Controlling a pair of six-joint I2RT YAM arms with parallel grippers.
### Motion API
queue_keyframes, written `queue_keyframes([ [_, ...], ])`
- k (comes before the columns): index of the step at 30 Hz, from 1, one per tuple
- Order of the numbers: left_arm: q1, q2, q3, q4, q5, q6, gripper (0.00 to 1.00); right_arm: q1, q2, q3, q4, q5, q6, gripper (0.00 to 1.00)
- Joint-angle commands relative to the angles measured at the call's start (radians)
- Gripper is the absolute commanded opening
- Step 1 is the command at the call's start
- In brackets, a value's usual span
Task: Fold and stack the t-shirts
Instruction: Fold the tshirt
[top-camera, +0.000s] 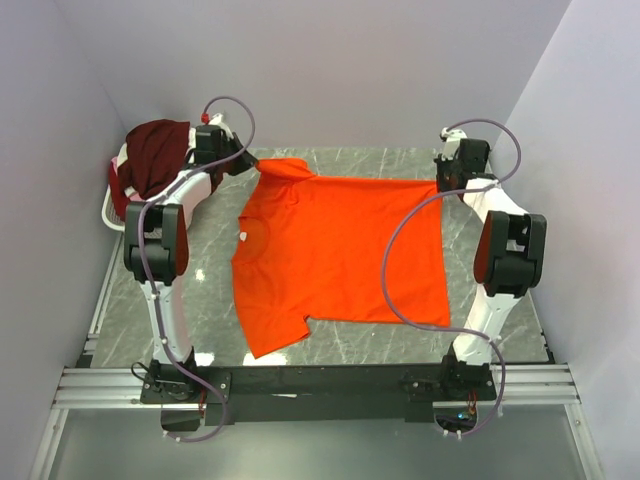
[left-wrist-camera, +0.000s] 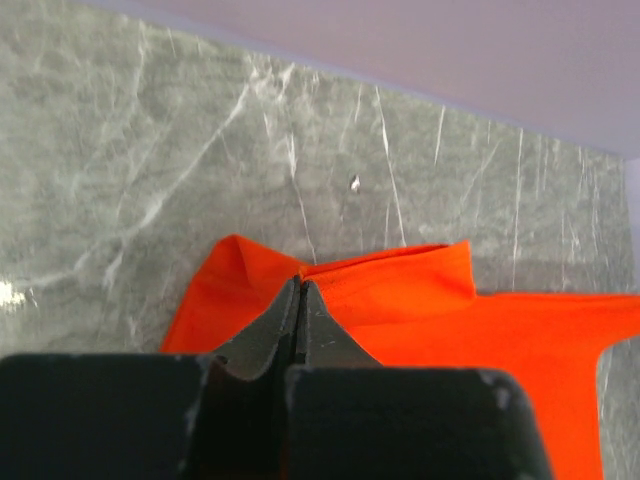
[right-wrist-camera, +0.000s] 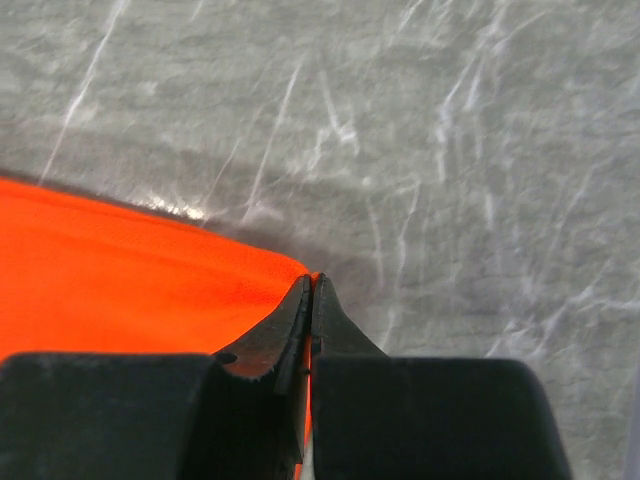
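1. Pinching cloth, both hands are closed: the left hand (left-wrist-camera: 300, 287) on the far sleeve of the orange shirt (top-camera: 340, 250), the right hand (right-wrist-camera: 312, 286) on its far hem corner.
2. The first fold looks just begun. Next, both hands should lift together and carry that far edge evenly over toward the shirt's near edge.
3. The shirt is a soft, matte knit, spread flat, its held sleeve slightly rumpled.
4. Beneath it lies the glossy, grey-veined bench (top-camera: 200, 250). Left of the shirt, a maroon shirt (top-camera: 155, 150) is heaped in a wire basket (top-camera: 108, 207).

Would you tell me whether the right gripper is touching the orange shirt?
Touching: the right wrist view shows the right gripper clamped on a corner of the orange shirt, jaws shut.
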Motion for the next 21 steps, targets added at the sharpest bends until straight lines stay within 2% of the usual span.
queue_keyframes([
  [1,0.006,-0.088,-0.045,0.05,0.045,0.024,0.0,-0.002,-0.087,-0.032,0.026,-0.065,0.023,0.0],
  [13,0.008,-0.247,-0.256,0.133,0.093,0.015,0.0,-0.005,-0.191,-0.17,0.023,-0.114,-0.014,0.0],
  [21,0.008,-0.341,-0.364,0.13,0.08,0.033,0.0,-0.026,-0.203,-0.19,0.008,-0.102,-0.024,0.0],
])
